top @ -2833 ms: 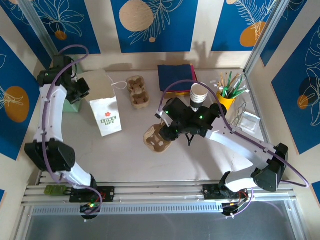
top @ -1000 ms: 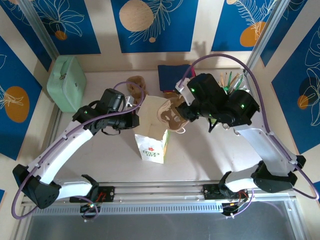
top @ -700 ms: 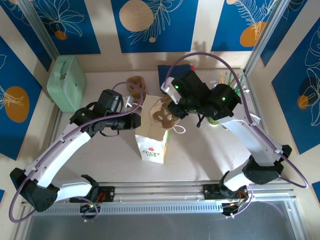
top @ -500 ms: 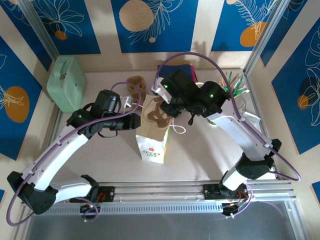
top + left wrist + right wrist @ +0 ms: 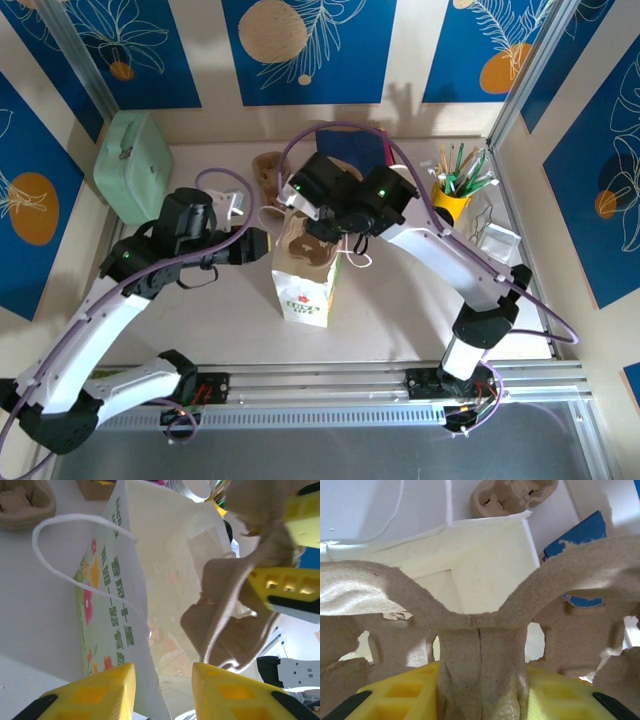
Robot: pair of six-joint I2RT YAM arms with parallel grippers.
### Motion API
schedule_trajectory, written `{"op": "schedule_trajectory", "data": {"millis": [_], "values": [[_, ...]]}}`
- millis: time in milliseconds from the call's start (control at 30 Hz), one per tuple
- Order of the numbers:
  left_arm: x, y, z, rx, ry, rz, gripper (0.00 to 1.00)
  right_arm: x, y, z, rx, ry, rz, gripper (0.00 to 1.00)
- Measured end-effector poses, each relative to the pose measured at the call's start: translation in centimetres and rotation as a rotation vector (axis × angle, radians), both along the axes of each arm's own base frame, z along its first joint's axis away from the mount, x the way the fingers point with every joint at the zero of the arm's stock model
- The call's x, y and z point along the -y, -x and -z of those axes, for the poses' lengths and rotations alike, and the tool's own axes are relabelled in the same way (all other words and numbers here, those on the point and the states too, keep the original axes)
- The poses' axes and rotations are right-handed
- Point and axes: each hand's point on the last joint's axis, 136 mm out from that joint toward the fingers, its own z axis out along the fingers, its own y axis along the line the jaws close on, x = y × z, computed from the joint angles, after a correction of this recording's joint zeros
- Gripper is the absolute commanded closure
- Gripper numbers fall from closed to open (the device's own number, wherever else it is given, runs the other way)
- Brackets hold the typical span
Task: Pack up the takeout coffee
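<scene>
The takeout coffee is hidden. A white paper bag [image 5: 303, 290] with a green print stands open in the middle of the table, and I see its wall [image 5: 120, 595] and inside [image 5: 485, 575] in the wrist views. My right gripper [image 5: 328, 218] is shut on the centre rib of a brown pulp cup carrier [image 5: 480, 645], holding it just above the bag's mouth [image 5: 305, 243]. My left gripper [image 5: 262, 243] sits at the bag's left rim, open [image 5: 162, 690], with the bag's edge just beyond its yellow fingers. From the left wrist the carrier [image 5: 235, 625] hangs over the opening.
A second pulp carrier [image 5: 268, 170] lies behind the bag. A mint-green case [image 5: 128, 160] stands at the back left, blue napkins [image 5: 352, 140] at the back, a yellow cup of stirrers [image 5: 452, 195] and a clear holder [image 5: 497, 240] on the right.
My left gripper has opened, let go of the bag's rim and drawn back to the left. My right arm has swung left with the carrier, bringing it over the bag's mouth.
</scene>
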Motion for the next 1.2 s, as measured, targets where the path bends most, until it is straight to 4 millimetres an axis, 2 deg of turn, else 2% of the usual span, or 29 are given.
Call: {"op": "schedule_trajectory", "data": {"millis": [167,567,933,1200], "values": [[-0.7,0.4,-0.6,0.034,0.0,-0.011,0.65,-0.6,0.9,0.7,0.005,0.042,-0.045,0.62],[-1.2,0.6,0.0,0.035,-0.024,-0.015,0.64,-1.2,1.5,2.4,-0.023,0.089,-0.071,0.62],[-1.6,0.3,0.4,0.031,-0.036,-0.032,0.64,-2.3,3.0,6.1,-0.168,0.131,-0.087,0.63],[-1.8,0.1,0.9,0.024,-0.046,-0.045,0.64,-2.4,3.3,7.5,-0.239,0.116,-0.072,0.63]]}}
